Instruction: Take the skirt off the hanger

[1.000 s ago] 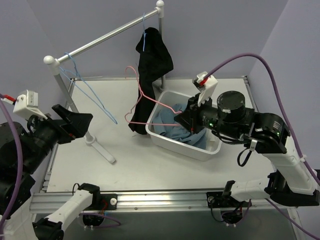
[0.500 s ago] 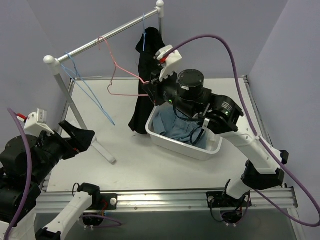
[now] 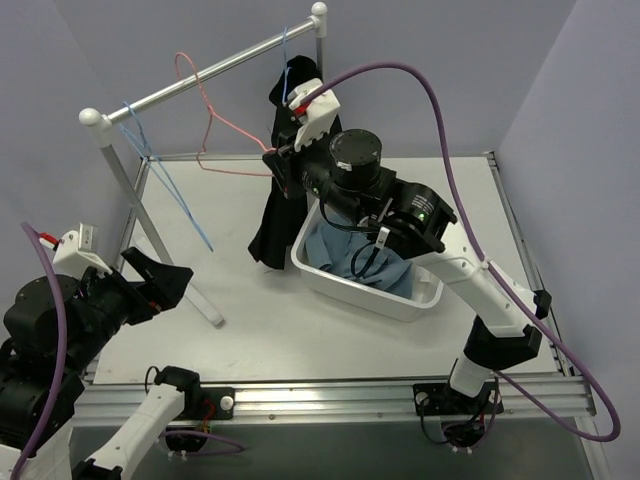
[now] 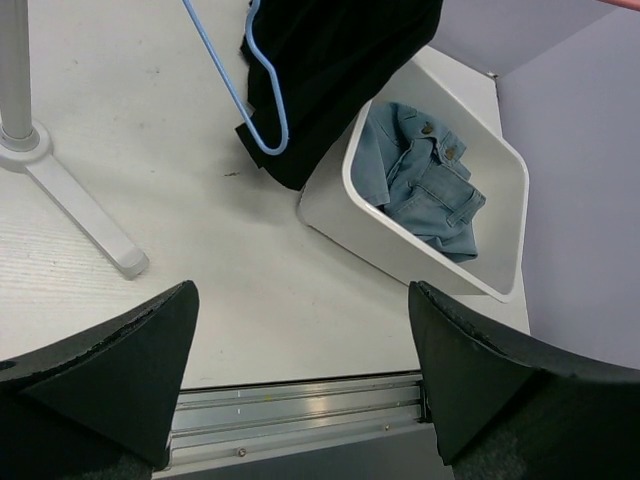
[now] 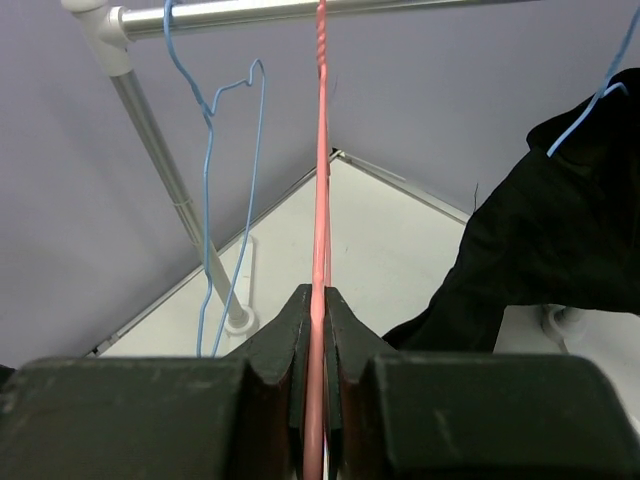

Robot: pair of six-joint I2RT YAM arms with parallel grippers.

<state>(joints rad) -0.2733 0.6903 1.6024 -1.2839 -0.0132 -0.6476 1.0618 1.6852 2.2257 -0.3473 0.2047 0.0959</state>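
The black skirt hangs from a light-blue hanger at the right end of the rail. It also shows in the right wrist view and the left wrist view. My right gripper is shut on a thin pink hanger, just left of the skirt. The pink hanger's hook reaches the rail; the pink wire runs between my jaws. My left gripper is open and empty, low at the near left.
A second, empty light-blue hanger hangs at the rail's left end. The rack's foot stands near my left gripper. A white tub holding a blue denim garment sits below the skirt and my right arm.
My right arm has carried the pink hanger up and to the left, from over the tub to the rail. My left arm has drawn back and lower.
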